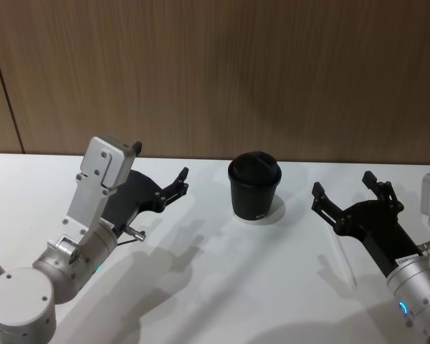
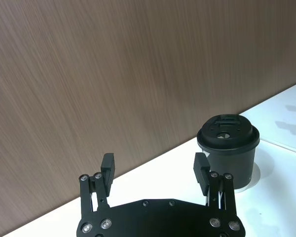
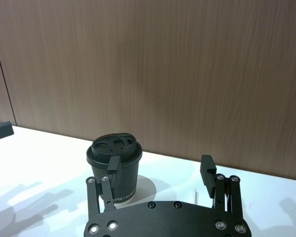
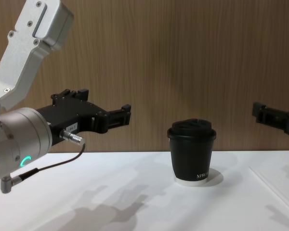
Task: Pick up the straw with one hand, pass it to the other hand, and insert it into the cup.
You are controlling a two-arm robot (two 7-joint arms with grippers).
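Wood-panel wall (image 1: 272, 72) behind white bench (image 1: 201, 287). Cup (image 1: 254, 186) upright near bench's back edge, centre. Straw (image 4: 269, 186) flat on bench right of cup, below right gripper (image 1: 343, 183). Left gripper (image 1: 160, 161) hovers left of cup. Both jaws wide open, empty.

Bright, even light from above; soft grey shadows of arms and the cup (image 1: 254, 185) lie on the white table (image 1: 222, 308).
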